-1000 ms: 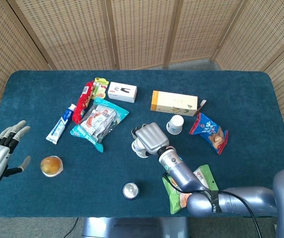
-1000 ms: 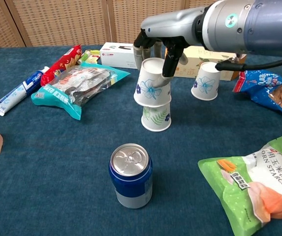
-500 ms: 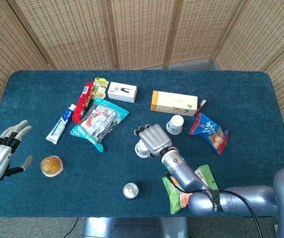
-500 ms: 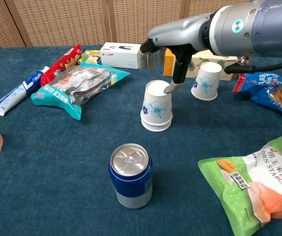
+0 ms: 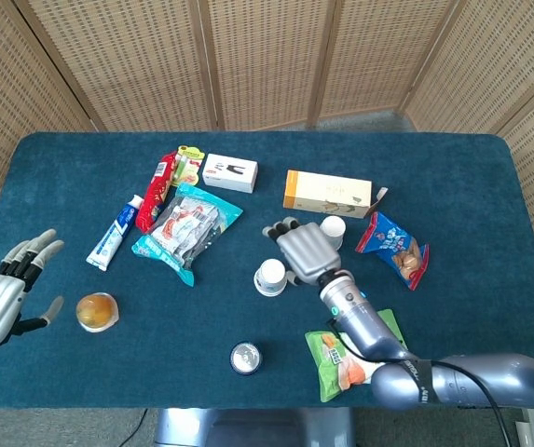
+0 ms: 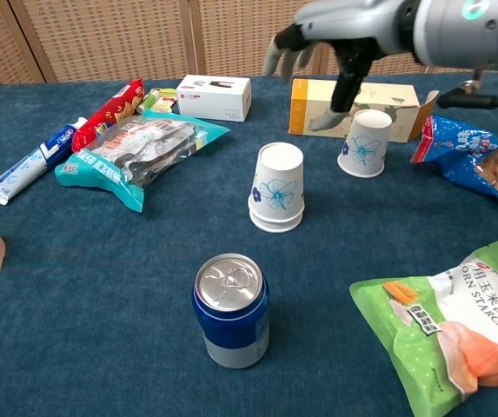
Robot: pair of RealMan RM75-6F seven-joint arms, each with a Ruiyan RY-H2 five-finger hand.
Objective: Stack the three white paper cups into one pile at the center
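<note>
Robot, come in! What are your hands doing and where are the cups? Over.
Right hand open, above the lone cup. Left hand open, off to the side. Two-cup stack at center. Third cup beside the beige carton, nothing blocking.

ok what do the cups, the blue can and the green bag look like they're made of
Stacked cups and lone cup: probably matte white paper with printed flowers, no shine. Blue can: likely aluminium, with a glossy blue wall and a bright silver pull-tab top that reflects light. Green bag: seemingly thin plastic film, glossy, creased, printed.
</note>
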